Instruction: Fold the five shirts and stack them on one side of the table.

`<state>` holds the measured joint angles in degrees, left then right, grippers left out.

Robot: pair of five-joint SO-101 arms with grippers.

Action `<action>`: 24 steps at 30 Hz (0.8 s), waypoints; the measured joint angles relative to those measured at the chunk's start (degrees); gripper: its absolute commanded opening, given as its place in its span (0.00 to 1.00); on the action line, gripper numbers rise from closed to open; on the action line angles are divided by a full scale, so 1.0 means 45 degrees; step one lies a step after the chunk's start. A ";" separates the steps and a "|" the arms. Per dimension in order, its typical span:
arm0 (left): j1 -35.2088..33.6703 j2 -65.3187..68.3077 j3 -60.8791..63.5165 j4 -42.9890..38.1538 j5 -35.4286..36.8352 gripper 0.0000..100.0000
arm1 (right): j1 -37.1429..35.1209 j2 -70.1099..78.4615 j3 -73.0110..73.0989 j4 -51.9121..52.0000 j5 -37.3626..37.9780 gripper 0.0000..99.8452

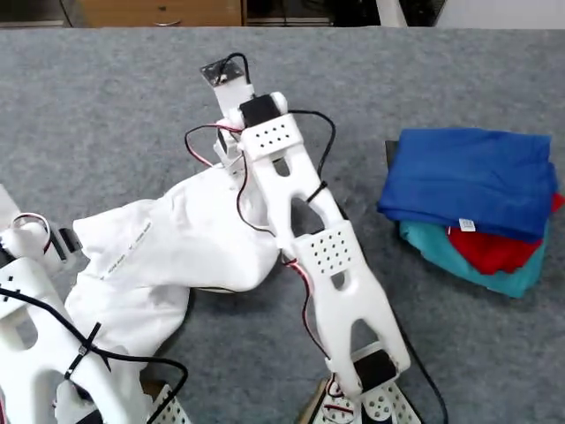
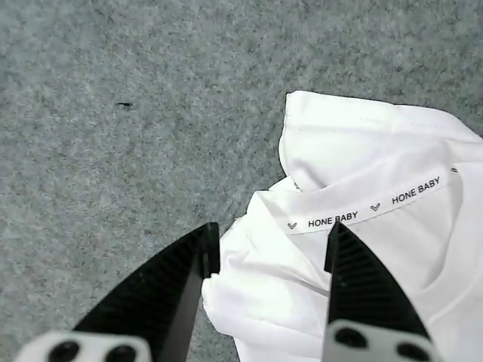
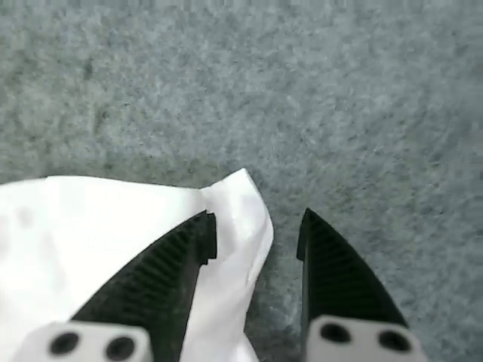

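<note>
My left gripper (image 2: 268, 240) hangs with its jaws apart above the neck edge of the crumpled white shirt (image 1: 168, 247). The shirt sprawls toward 8 o'clock on the grey table (image 1: 106, 106). My right gripper (image 3: 253, 226) is at the shirt's 1 o'clock corner, only partly open. That corner of cloth lies between the fingers, unpinched. Out at 3 o'clock sits the folded stack, with the blue shirt (image 1: 468, 177) on top, the red shirt (image 1: 490, 250) under it and the teal shirt (image 1: 424, 243) lowest.

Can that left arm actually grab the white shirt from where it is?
Probably yes: the left gripper hangs open right over the white shirt and its crumpled edge, with nothing between them.
</note>
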<state>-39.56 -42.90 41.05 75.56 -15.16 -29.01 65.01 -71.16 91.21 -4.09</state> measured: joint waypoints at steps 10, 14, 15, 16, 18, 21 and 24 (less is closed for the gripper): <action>0.0000 0.0000 0.0000 0.0000 0.0000 0.24 | -0.0410 0.1192 -0.0039 -0.1035 0.0000 0.16; -0.0078 0.0000 0.0000 0.0000 0.0000 0.24 | -0.0215 0.1250 -0.0059 -0.1114 0.0000 0.02; -0.0078 0.0000 0.0000 0.0000 0.0000 0.24 | -0.0059 0.1250 -0.0059 -0.1192 0.0000 0.01; -0.0078 0.0000 0.0000 0.0000 0.0000 0.24 | 0.0098 0.1270 -0.0059 -0.1211 0.0000 0.01; -0.0078 0.0000 0.0000 0.0000 0.0000 0.24 | 0.0215 0.1289 -0.0117 -0.1211 -0.0039 0.01; -0.0078 0.0000 0.0000 0.0000 0.0000 0.24 | 0.0371 0.1387 -0.0762 -0.1114 -0.0020 0.01; -0.0078 0.0000 0.0000 0.0000 0.0000 0.24 | 0.0606 0.1407 -0.1973 -0.0957 -0.0137 0.01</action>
<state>-39.91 -42.90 41.05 75.56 -15.16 -26.29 71.34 -80.04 86.90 -4.70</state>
